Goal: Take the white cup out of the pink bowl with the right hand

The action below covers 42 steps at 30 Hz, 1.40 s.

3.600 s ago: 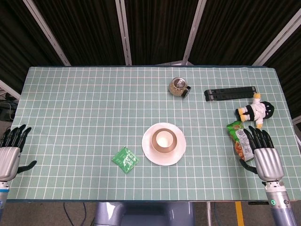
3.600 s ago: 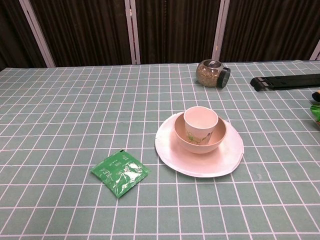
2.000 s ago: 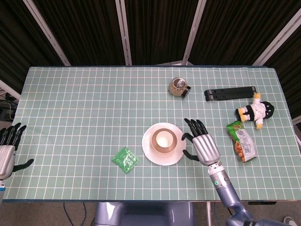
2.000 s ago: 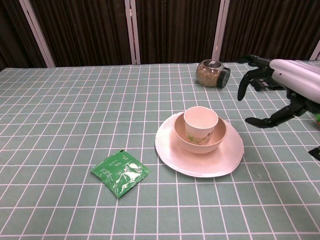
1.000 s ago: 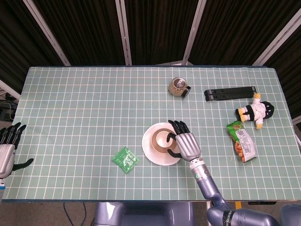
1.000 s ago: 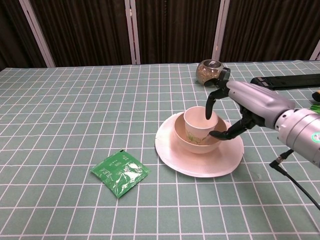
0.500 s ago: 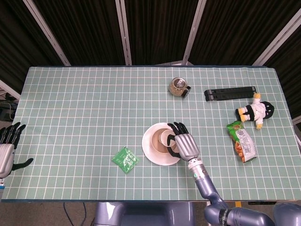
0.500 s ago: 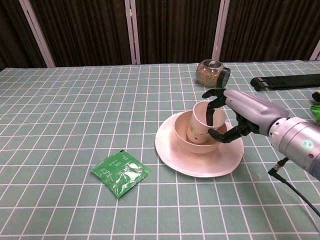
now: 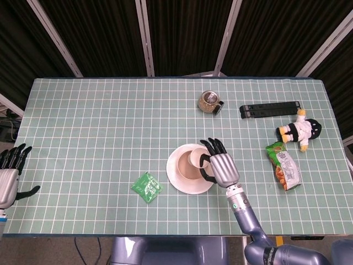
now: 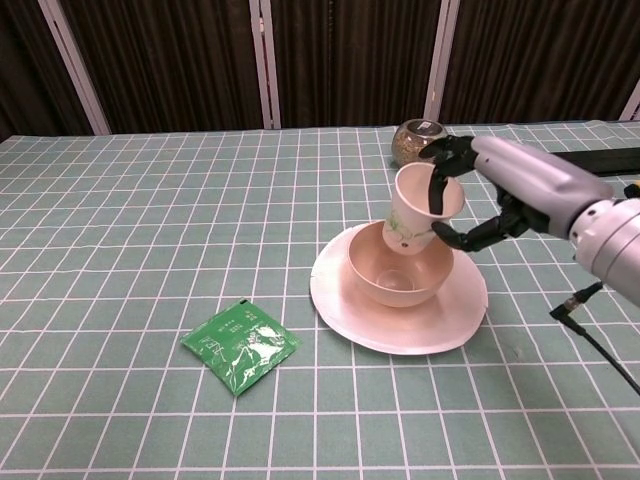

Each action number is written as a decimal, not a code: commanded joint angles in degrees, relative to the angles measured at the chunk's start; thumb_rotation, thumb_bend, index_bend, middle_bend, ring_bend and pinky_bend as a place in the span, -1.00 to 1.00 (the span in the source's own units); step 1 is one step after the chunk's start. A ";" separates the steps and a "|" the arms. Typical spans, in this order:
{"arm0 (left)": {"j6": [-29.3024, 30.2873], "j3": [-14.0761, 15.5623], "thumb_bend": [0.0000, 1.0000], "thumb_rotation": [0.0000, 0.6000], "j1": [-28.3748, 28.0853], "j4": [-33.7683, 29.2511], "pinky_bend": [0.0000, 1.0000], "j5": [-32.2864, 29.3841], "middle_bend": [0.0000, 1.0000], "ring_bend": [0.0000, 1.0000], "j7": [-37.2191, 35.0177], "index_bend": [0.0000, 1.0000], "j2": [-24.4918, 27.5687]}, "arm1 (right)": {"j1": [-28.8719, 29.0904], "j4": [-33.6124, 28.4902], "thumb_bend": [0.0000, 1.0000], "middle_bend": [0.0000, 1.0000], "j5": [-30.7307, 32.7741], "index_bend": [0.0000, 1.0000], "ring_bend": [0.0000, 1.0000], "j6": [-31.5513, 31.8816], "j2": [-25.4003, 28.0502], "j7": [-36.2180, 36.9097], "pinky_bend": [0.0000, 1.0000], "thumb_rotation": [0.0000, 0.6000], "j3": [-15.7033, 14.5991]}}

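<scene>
white cup (image 10: 422,207): tilted, lifted above bowl | pink bowl (image 10: 398,272): empty, upright on plate

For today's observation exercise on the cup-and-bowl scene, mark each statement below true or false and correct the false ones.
1. The right hand holds the white cup tilted above the pink bowl. True.
2. The pink bowl sits on a plate. True.
3. The green packet lies inside the bowl. False: it lies on the table, left of the plate.
4. The left hand holds the glass jar. False: it holds nothing, at the table's left edge.
</scene>
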 commanded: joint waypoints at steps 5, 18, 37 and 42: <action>0.65 0.03 -1.00 1.00 0.24 -0.34 -1.00 0.27 -1.00 -1.00 0.24 -1.00 0.10 | -2.90 -6.36 -0.21 -0.80 0.63 0.26 -1.00 4.17 8.59 -2.32 -1.00 1.00 2.07; 1.31 0.30 -1.00 1.00 0.30 -0.96 -1.00 0.78 -1.00 -1.00 3.01 -1.00 -0.48 | -6.13 -0.45 -0.23 -0.80 6.17 0.26 -1.00 1.01 12.31 0.10 -1.00 1.00 -1.10; 0.79 0.29 -1.00 1.00 0.08 -0.77 -1.00 0.30 -1.00 -1.00 3.92 -1.00 -0.87 | -6.16 9.06 -0.42 -0.88 9.55 0.24 -1.00 -3.35 8.20 0.55 -1.00 1.00 -3.30; 0.95 0.38 -1.00 1.00 0.14 -0.88 -1.00 0.46 -1.00 -1.00 4.04 -1.00 -0.90 | -6.44 8.10 -0.49 -1.00 8.94 -0.14 -1.00 -3.41 9.17 0.80 -1.00 1.00 -3.80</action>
